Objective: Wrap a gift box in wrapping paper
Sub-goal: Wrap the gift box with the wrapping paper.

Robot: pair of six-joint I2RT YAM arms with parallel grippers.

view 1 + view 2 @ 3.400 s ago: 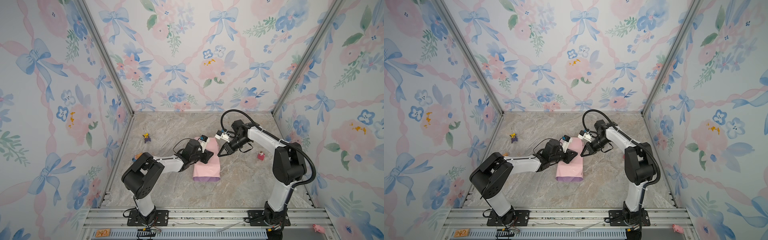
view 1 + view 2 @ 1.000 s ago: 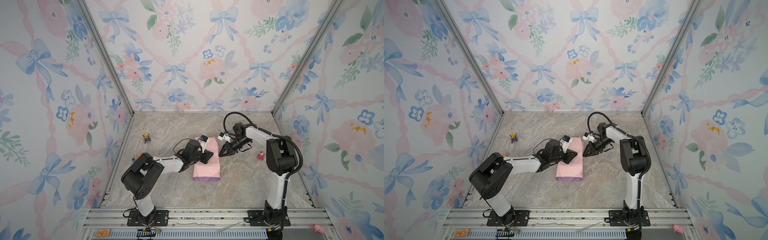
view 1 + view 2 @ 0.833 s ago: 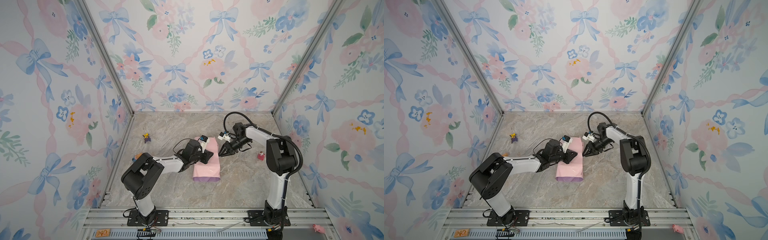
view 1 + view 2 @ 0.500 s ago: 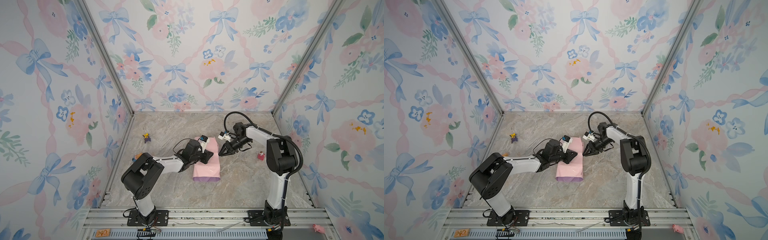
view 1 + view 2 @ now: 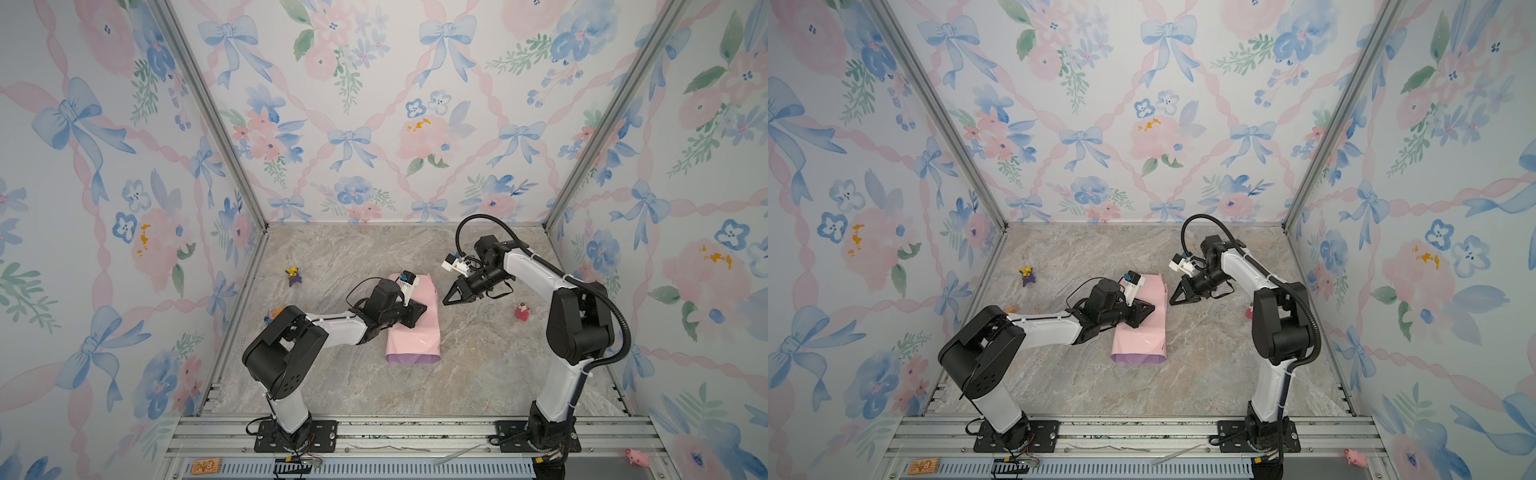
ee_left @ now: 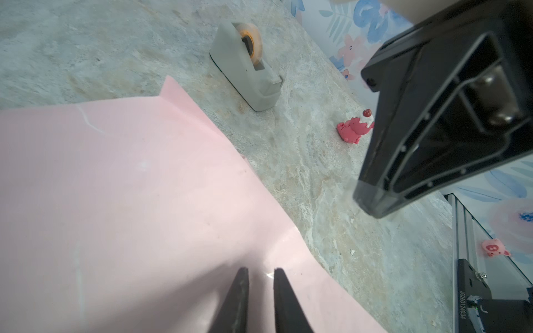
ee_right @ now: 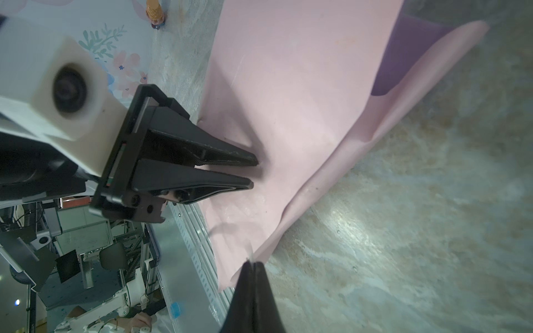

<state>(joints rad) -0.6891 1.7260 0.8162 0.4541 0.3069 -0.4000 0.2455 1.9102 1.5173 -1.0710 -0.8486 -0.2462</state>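
We see the right gripper [image 5: 445, 302] pinched shut now, its tips meeting just beside the edge of the paper [image 7: 288, 115]. A second ago its jaws still stood a little apart. The right arm [image 5: 536, 266] has shifted too. Its elbow [image 5: 579, 324], drawn in and more upright a second ago, now leans out toward the side wall again, much as in our earliest look.

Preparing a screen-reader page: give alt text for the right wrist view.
The left gripper, jaws slightly apart, rests its tips on pale pink wrapping paper whose lilac side shows at one fold. The right gripper, shut, meets the paper's edge above the marble tabletop.
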